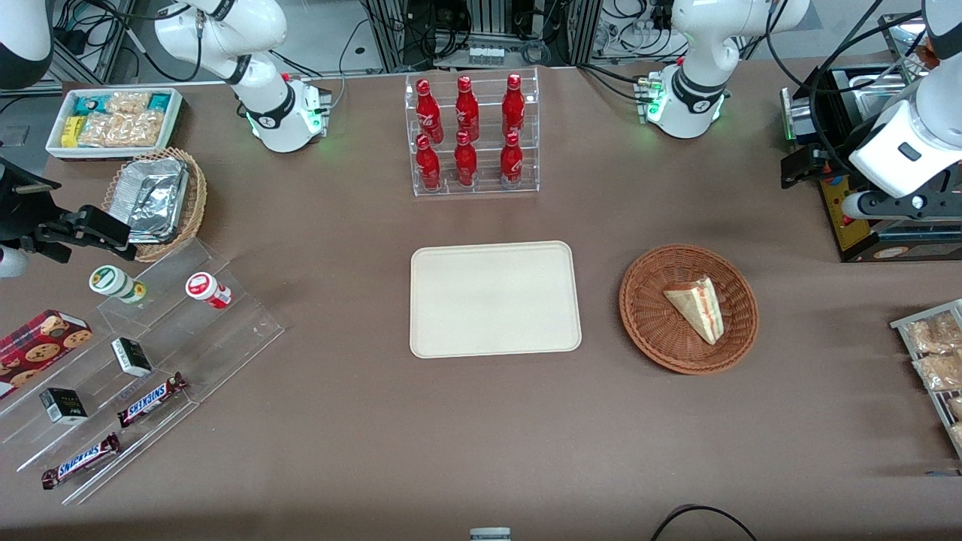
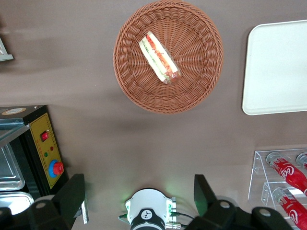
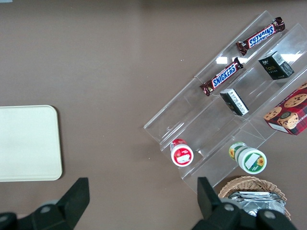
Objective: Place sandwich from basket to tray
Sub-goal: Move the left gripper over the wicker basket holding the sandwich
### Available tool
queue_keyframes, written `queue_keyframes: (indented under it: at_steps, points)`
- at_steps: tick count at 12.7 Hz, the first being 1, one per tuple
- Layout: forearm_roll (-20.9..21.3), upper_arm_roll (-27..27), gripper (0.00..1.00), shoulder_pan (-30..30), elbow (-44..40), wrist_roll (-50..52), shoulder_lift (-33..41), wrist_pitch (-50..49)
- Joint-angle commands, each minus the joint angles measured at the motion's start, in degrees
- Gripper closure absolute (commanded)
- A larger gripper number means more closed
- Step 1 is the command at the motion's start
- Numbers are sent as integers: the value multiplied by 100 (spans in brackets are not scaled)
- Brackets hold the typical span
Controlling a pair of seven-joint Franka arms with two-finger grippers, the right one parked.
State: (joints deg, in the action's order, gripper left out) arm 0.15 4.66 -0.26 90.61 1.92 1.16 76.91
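Observation:
The sandwich (image 1: 695, 306) (image 2: 159, 57), a tan bread wedge with red and green filling, lies in the round reddish-brown basket (image 1: 654, 346) (image 2: 134, 91). The cream tray (image 1: 494, 298) (image 2: 278, 67) sits bare beside the basket, toward the parked arm's end. My gripper (image 1: 800, 161) (image 2: 138, 194) hovers high above the table, farther from the front camera than the basket and toward the working arm's end. Its fingers (image 2: 72, 196) are spread wide, open, with nothing between them.
A clear rack of red bottles (image 1: 472, 135) (image 2: 283, 177) stands farther from the front camera than the tray. A black control box (image 1: 864, 225) (image 2: 45, 148) sits under my gripper. A wire rack of bagged snacks (image 1: 936, 353) lies near the table edge. Acrylic steps with candy bars (image 1: 135, 361) stand at the parked arm's end.

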Motion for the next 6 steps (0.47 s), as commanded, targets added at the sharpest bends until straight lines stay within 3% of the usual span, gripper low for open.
queue_keyframes:
  at_steps: [1,6]
  points:
    - [-41,35,0,61,9,-95,16,61]
    - [-15,44,0,43,641,-86,-107,438]
